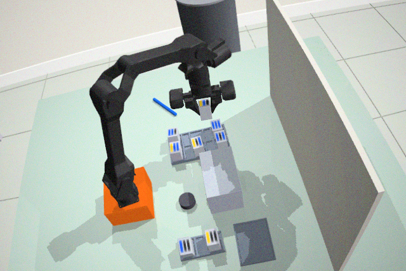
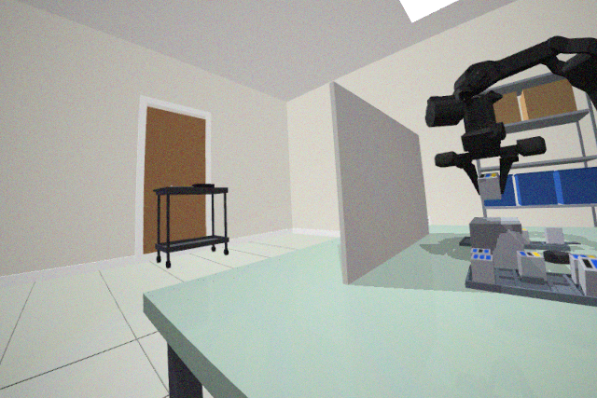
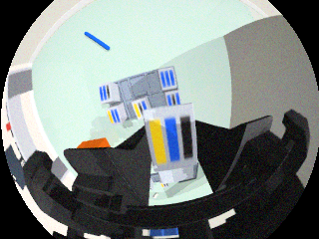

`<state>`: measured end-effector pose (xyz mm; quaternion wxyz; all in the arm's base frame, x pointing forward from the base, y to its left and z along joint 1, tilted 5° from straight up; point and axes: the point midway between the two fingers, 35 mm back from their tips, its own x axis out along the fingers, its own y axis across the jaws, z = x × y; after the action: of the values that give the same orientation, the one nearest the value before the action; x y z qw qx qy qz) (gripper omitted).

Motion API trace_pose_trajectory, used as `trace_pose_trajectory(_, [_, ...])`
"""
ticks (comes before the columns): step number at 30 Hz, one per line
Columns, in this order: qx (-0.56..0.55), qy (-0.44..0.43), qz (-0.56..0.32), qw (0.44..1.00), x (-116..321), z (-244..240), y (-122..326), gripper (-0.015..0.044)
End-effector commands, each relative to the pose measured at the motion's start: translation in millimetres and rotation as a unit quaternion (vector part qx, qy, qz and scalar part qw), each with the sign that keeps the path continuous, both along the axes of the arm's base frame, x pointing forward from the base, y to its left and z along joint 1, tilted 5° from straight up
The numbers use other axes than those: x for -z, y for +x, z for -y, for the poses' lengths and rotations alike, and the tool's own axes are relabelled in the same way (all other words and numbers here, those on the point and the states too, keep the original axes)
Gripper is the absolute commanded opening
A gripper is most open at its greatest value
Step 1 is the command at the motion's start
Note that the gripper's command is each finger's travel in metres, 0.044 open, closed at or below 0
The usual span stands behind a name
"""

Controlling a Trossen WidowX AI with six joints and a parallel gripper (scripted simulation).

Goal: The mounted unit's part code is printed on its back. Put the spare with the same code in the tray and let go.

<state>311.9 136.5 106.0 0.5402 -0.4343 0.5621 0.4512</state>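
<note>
My gripper (image 1: 205,115) (image 2: 491,191) (image 3: 166,123) is shut on a grey spare (image 1: 204,107) (image 2: 489,186) (image 3: 170,134) with yellow, blue and black bars on top. It holds the spare upright, well above the larger rack (image 1: 209,135) (image 3: 138,88). In that rack stand several other spares, among them a yellow-black-blue one (image 1: 197,143) (image 3: 140,109) and an all-blue one (image 1: 216,125) (image 3: 168,79). The dark flat tray (image 1: 260,240) lies at the near right. A large grey block (image 1: 224,176) (image 2: 487,229) stands by the rack; no code shows on its visible faces, and I cannot tell whether it is the mounted unit.
A smaller rack (image 1: 201,248) with two barred units stands left of the tray. A black puck (image 1: 187,200) lies between the orange base (image 1: 129,209) and the grey block. A tall panel (image 1: 304,113) (image 2: 376,182) stands at right. A blue rod (image 1: 164,106) (image 3: 97,41) lies beyond the larger rack.
</note>
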Motion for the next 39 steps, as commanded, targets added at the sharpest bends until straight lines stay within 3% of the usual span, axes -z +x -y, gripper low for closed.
trace_pose_trajectory(1, [0.002, 0.002, 0.003, 1.0, -2.8, 18.6, 11.0, 0.0])
trace_pose_trajectory(22, [0.011, -0.006, 0.007, 1.0, -5.7, 145.2, 45.1, 0.0])
trace_pose_trajectory(39, [-0.01, -0.018, 0.009, 1.0, -11.9, 256.7, 40.3, 0.0])
